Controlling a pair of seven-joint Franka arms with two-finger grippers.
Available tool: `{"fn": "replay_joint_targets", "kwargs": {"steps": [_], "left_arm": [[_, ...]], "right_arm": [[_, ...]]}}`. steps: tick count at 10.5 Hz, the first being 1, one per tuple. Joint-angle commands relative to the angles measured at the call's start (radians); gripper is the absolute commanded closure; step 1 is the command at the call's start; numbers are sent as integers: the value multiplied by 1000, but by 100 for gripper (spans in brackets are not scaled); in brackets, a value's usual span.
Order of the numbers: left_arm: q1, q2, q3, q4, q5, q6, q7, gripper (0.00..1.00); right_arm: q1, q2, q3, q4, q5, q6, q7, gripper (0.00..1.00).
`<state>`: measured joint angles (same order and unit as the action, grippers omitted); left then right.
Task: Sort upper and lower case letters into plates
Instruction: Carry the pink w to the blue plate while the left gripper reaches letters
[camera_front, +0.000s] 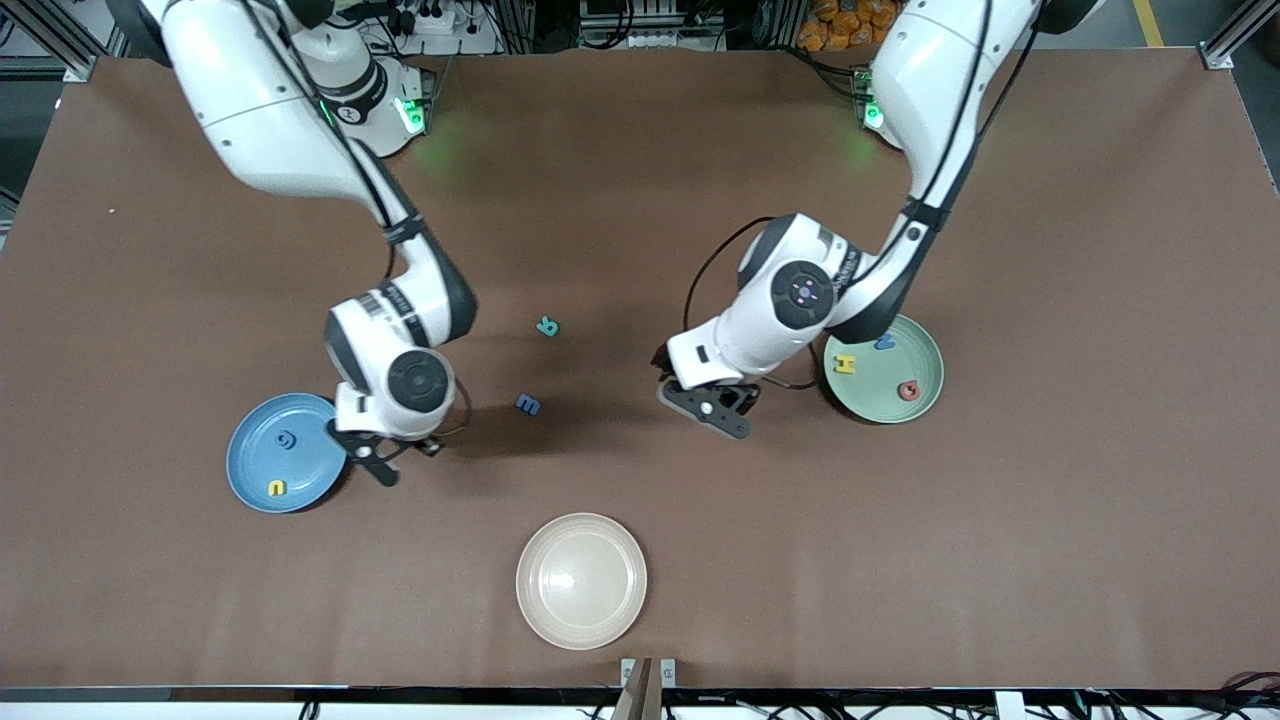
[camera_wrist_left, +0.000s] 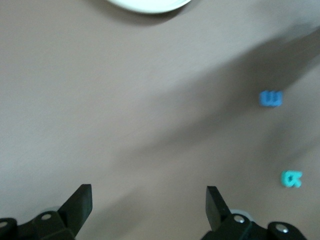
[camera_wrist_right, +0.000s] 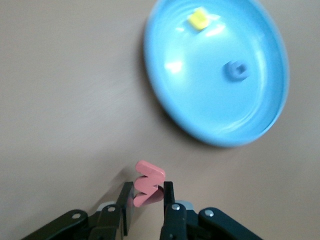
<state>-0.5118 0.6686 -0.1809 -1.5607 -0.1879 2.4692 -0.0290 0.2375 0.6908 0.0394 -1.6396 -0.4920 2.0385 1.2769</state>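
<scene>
My right gripper (camera_front: 380, 465) is shut on a pink-red letter (camera_wrist_right: 149, 181) and holds it low over the table, just beside the blue plate (camera_front: 258, 462). That plate (camera_wrist_right: 175, 110) holds a yellow letter (camera_wrist_right: 198, 19) and a blue letter (camera_wrist_right: 236, 70). My left gripper (camera_front: 715, 410) is open and empty over bare table beside the pale green plate (camera_front: 880, 405). That plate holds a yellow letter (camera_front: 846, 363), a blue letter (camera_front: 884, 342) and a red letter (camera_front: 908, 391). A teal letter (camera_front: 547, 326) and a blue letter (camera_front: 528, 404) lie on the table between the grippers.
A cream plate (camera_front: 581, 580) sits empty near the table's front edge; its rim shows in the left wrist view (camera_wrist_left: 147, 4). The loose blue letter (camera_wrist_left: 271, 98) and teal letter (camera_wrist_left: 291, 178) also show there. The brown table (camera_front: 1050, 520) spreads wide around them.
</scene>
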Motion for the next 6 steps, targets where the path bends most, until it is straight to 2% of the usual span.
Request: {"fn": "replay_joint_targets", "kwargs": {"steps": [1,2,3,5,6], "left_arm": [[-108,89,18,73,-19,168,-55,0],[-163,121,23,80,-18,244,-116,0],[-241,137,62,85,-15,267,-203,0],[-472,164,249,82,1,267,-348,0],[-558,198,312,87,7,270,-432,0]], "right_arm": [[-69,-62,-41,-65,-19,-30,-89,100],[-95,-71,-44,-63,-20,-35,-94,100],[-124,-73,-52,-57,-25,-35,-94,100],[-177,-79,-52,-31,-25,-31,-99,100],[-182,-79,-50,-20,-14,-23,-93,100]]}}
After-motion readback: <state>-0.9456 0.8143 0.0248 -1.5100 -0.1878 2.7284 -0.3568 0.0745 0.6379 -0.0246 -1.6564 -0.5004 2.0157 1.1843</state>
